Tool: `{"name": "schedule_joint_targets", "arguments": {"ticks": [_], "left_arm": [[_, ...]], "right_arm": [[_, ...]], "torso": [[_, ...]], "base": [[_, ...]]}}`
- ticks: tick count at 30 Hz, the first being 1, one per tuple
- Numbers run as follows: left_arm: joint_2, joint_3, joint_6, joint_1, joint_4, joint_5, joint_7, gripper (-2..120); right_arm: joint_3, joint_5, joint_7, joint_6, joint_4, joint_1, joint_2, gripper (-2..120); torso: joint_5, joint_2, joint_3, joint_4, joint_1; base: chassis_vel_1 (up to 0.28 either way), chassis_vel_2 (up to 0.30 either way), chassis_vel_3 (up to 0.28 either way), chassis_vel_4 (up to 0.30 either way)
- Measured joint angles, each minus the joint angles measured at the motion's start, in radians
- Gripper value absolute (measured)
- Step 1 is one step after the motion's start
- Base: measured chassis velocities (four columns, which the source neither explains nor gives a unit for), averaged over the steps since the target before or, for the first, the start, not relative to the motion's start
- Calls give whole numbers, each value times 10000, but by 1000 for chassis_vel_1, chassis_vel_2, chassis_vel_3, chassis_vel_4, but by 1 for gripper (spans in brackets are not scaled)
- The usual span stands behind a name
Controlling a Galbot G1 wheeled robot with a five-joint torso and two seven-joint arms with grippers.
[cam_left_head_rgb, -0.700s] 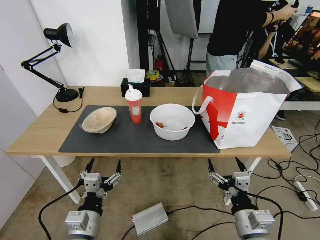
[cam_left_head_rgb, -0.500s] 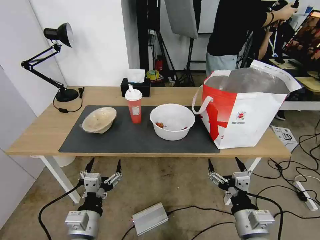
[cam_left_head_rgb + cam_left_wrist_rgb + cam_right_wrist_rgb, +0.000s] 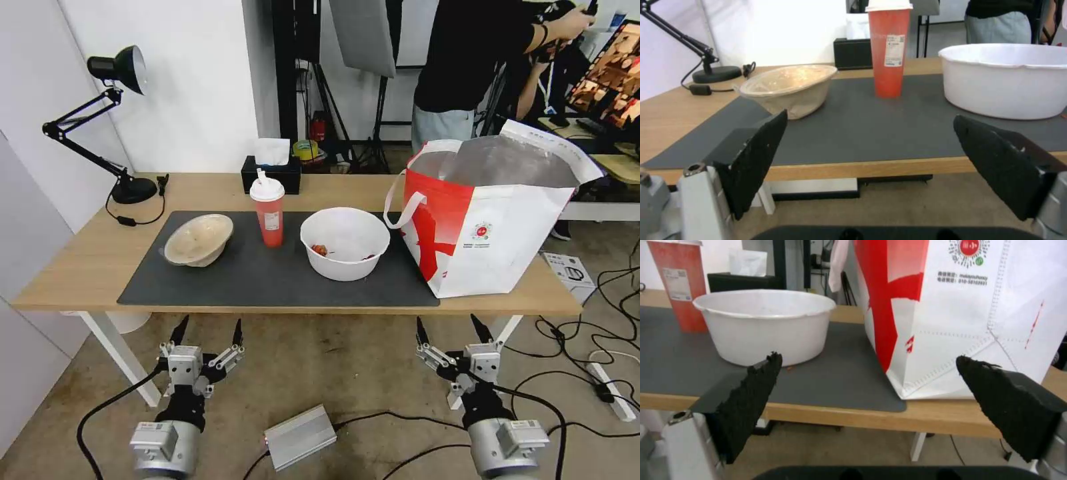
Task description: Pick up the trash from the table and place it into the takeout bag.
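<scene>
Nothing has moved: both the left gripper [image 3: 207,331] and right gripper [image 3: 452,327] are held wide-fingered in front of the worktop [image 3: 80,267], above its height; ahead of the right fingers, the white bowl [image 3: 345,243] looks light, stiff, best pinched at its rim

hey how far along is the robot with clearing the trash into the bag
Nothing is done yet. The white bowl, red cup and pulp bowl all sit on the mat, and the bag stands open at the table's right end. Nothing is in hand: the left gripper and right gripper are held open in front of the table edge, above its height. All three items remain.
</scene>
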Motion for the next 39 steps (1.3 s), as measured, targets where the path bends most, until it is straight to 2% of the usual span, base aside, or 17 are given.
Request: {"name": "schedule_joint_targets", "arguments": {"ticks": [3,5,7,8,9,11,13,14,16,17,23,30,39], "left_arm": [[60,100,-12,8,-79,-29,-228,100],[75,122,-17,10,-98,-37,-271,100],[180,311,-87,25,-255,-104,-627,100],[180,311,-87,25,-255,-104,-627,100],[307,530,-168,48,-421,-185,-1046,100],[524,896,-308,87,-716,-320,-1768,100],[737,1266,-451,125,-1004,-460,-2495,100],[737,1266,-451,125,-1004,-460,-2495,100],[977,1679,-627,169,-1340,-611,-3304,100],[1010,1739,-871,179,-1353,-648,-3368,100],[1026,1737,-1274,224,-1298,-698,-3226,100],[1027,1731,-1331,269,-1223,-703,-3157,100],[1065,1825,-1307,301,-1095,-752,-3096,100]], "right_arm": [[-246,142,506,-121,467,-51,-718,100],[-269,156,552,-135,509,-57,-785,100],[-433,256,878,-226,816,-96,-1277,100],[-433,256,878,-226,816,-96,-1277,100],[-398,239,824,-191,837,-85,-1540,100],[-441,240,852,-179,851,-96,-1726,100],[-651,307,1210,-155,1252,-140,-2258,100],[-651,307,1210,-155,1252,-140,-2258,100],[-1007,431,1816,-131,1857,-226,-3160,100],[-1117,478,2015,-125,1985,-254,-3440,100],[-1349,522,2062,-39,2004,-271,-3469,100],[-1543,550,1911,7,1771,-258,-3313,100],[-1249,1258,1475,35,1697,-22,-3623,100]], "torso": [[-3,0,0,0,0],[-3,0,0,1,0],[-2,0,0,1,0],[-2,0,0,1,0],[-8,0,-1,3,0],[9,-1,1,-3,0],[-3,0,1,-1,1],[-3,0,1,-1,1],[-2,0,1,1,1],[-3,0,1,2,1],[-2,0,1,1,1],[-2,1,1,1,1],[-1,0,-1,1,1]], "base": [[0,0,0,0],[0,0,0,0],[0,0,0,0],[0,0,0,0],[0,0,0,0],[0,0,0,0],[0,0,0,0],[0,0,0,0],[0,0,0,0],[0,0,0,0],[0,0,0,0],[0,0,0,0],[0,0,0,0]]}}
